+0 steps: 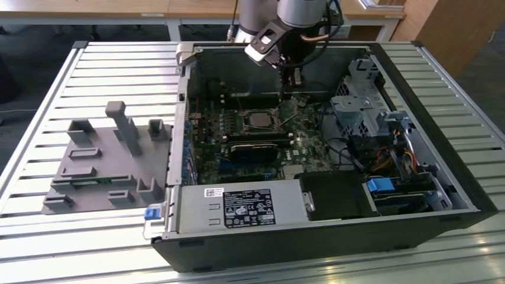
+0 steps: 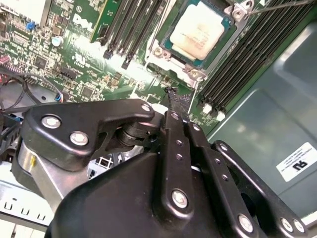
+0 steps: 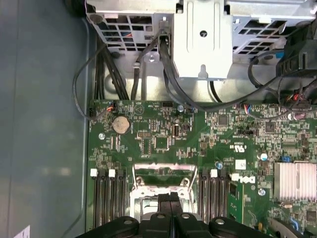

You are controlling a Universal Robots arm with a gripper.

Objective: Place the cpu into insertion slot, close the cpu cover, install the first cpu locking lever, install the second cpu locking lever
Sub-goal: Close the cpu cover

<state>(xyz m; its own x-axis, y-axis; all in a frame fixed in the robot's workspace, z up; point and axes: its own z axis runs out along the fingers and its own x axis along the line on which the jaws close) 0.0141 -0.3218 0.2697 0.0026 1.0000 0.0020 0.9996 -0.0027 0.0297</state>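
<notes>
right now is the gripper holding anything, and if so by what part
Nothing seems held: in the second wrist view the gripper is shut with nothing between its fingers. The cpu lies in the insertion slot, apart from the gripper.

Pale slatted metal table (image 1: pixel 94 65), wooden desk (image 1: pixel 94 6) behind, dark floor (image 1: pixel 35 38), wooden cabinet (image 1: pixel 457 29)

1. You have the cpu (image 2: pixel 198 30) lying flat in its socket, dull silver-beige face up (edges square to the rim).
2. The insertion slot (image 2: pixel 167 34) is a dark square with a thin silver rim. In the exterior view you find it at 12 o'clock from the long black block (image 1: pixel 256 147).
3. The cpu cover (image 3: pixel 163 170), a thin silver frame, stands swung off the chip, with the green board (image 3: pixel 158 144) showing through its window.
</notes>
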